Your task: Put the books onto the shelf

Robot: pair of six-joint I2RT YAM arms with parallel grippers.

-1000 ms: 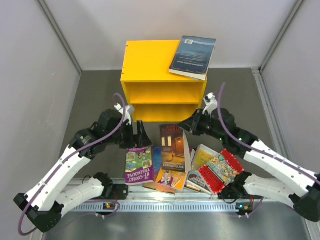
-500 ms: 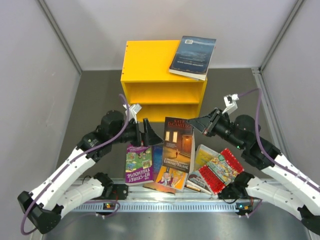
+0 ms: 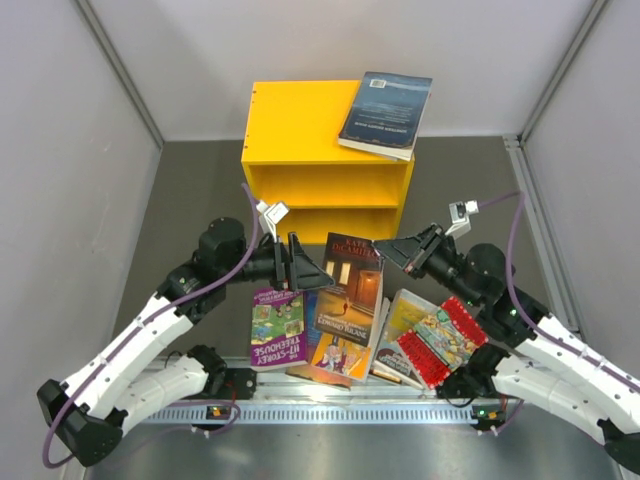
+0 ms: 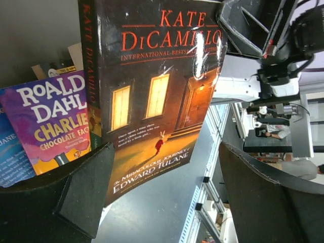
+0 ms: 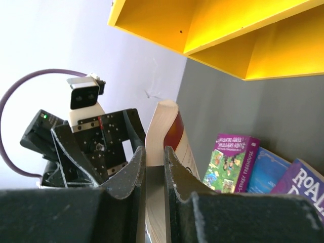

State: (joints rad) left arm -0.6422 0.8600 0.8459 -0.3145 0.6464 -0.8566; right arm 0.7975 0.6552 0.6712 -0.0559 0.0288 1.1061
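A: Where's the Kate DiCamillo book (image 3: 352,283) now?

B: Lifted off the pile, tilted, with the right claw (image 3: 383,249) pinching its top corner. The right wrist view shows both fingers (image 5: 132,169) pressed onto the page edge. It hangs in front of the yellow shelf (image 3: 326,165), whose two compartments hold nothing I can see.

A: And the left claw (image 3: 300,263)?

B: Spread wide, just beside the book's spine side, gripping nothing.

A: So how should this step go?

B: I'd judge a corner pinch too weak to steer the book in. Better to bring the left claw around the spine edge and close it before the right lets go, then feed the book spine-out into a compartment.

A: Other books?

B: The Treehouse book (image 3: 278,329), Roald Dahl paperback (image 4: 49,121) and red book (image 3: 442,341) lie on the table; a dark blue one (image 3: 387,113) sits atop the shelf.
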